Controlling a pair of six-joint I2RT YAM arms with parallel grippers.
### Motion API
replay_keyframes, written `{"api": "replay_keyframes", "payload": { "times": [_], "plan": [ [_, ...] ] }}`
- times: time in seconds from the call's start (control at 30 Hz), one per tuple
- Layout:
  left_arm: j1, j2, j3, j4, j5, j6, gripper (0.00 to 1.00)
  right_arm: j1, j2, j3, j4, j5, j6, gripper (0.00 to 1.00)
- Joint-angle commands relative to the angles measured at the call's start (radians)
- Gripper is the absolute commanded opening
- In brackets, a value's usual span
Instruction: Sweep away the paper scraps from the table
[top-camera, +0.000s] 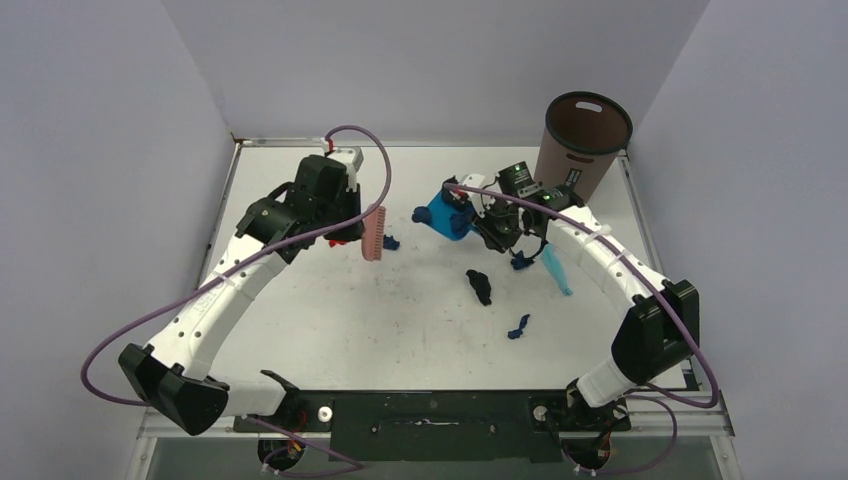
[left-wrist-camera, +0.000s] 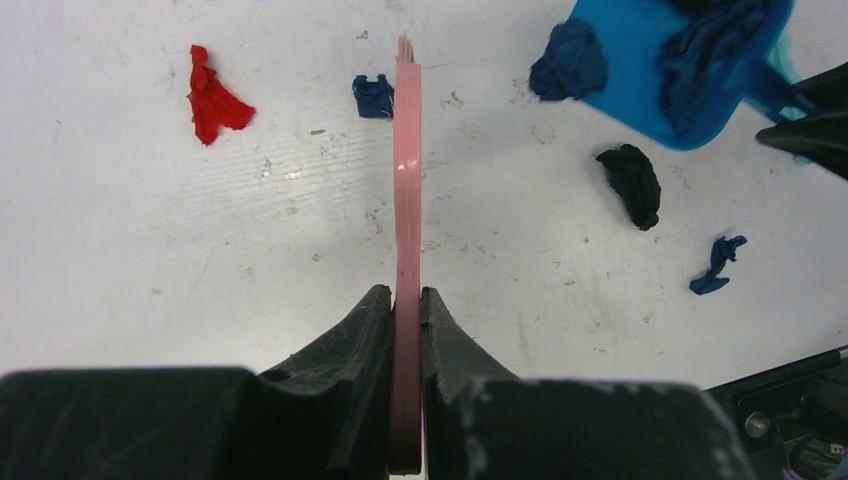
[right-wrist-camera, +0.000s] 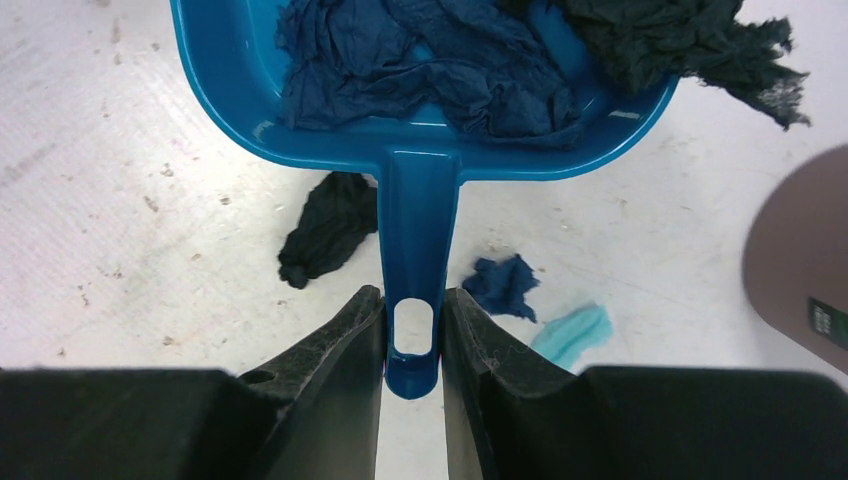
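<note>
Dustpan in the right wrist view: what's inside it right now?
Crumpled dark-blue paper scraps fill the blue dustpan, with a blackish scrap overhanging one corner. Its floor, and anything beneath that pile, is covered.

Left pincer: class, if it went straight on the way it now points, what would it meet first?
Probably only bare table: the left pincer holds its pink brush ahead, with nothing beyond the tip. A dark-blue scrap lies just left of that line; depth is unclear.
</note>
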Motion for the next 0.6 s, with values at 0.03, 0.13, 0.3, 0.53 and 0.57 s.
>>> {"api": "replay_keyframes", "payload": {
  "times": [0.03, 0.13, 0.3, 0.53, 0.57],
  "plan": [
    [0.016, -0.07, -0.064, 0.096, -0.014, 0.007, 0.0, -0.066, -0.001, 0.087, -0.001, 0.024, -0.013, 0.11],
    [0.018, -0.074, -0.097, 0.099, 0.0, 0.011, 0.0, -0.113, 0.012, 0.131, -0.012, 0.015, -0.01, 0.05],
    [0.018, -0.09, -0.139, 0.109, 0.029, 0.012, 0.0, -0.215, 0.042, 0.222, -0.029, -0.011, 0.025, 0.05],
    [0.018, -0.1, -0.176, 0.111, 0.038, 0.007, 0.0, -0.344, 0.072, 0.338, -0.038, -0.025, 0.056, 0.05],
    [0.018, -0.1, -0.18, 0.112, 0.041, 0.005, 0.0, -0.361, 0.076, 0.353, -0.036, -0.026, 0.062, 0.05]
  ]
}}
